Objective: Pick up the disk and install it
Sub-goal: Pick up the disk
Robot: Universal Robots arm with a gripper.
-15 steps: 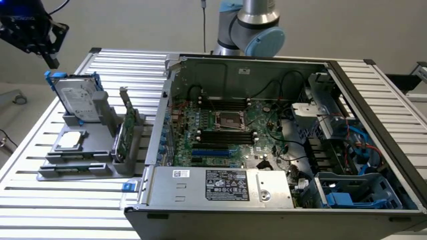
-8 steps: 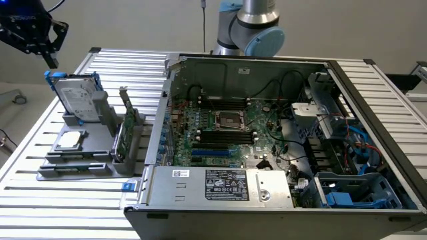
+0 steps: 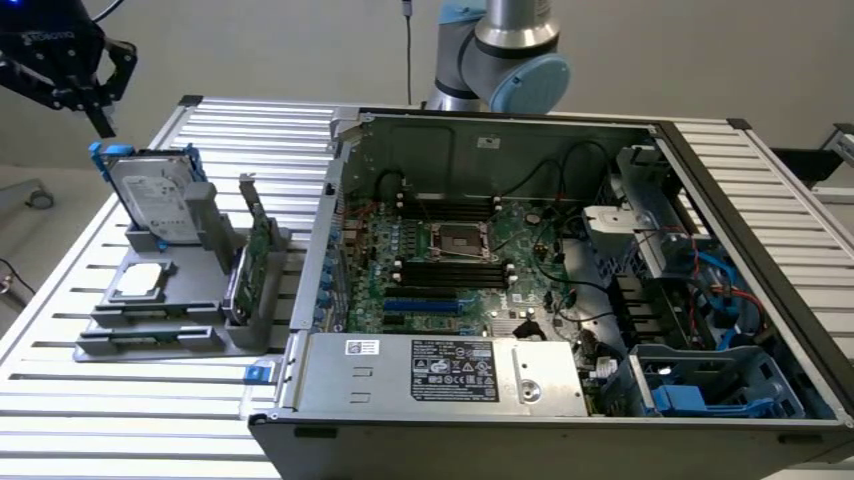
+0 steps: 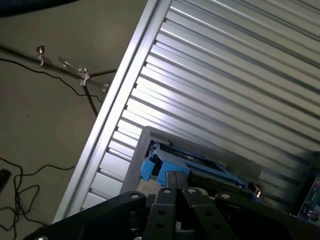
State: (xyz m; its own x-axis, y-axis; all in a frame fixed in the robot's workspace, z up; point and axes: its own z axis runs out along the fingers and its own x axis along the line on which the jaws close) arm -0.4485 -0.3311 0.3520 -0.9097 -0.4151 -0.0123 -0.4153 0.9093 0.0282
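The disk (image 3: 154, 195), a silver-grey hard drive with a white label in a blue frame, stands upright at the back of a grey holder (image 3: 160, 325) on the exterior view's left. My black gripper (image 3: 102, 126) hangs just above and slightly left of the disk's top edge, with its fingers shut together and nothing between them. In the wrist view the shut fingertips (image 4: 177, 184) point down at the blue frame of the disk (image 4: 162, 164), a short way apart from it.
The holder also carries a small square silver chip (image 3: 140, 282) and a thin green circuit card (image 3: 254, 255). An open computer case (image 3: 534, 260) with a blue drive bay (image 3: 694, 392) lies to the right. The slatted table's edge (image 4: 117, 95) borders floor with cables.
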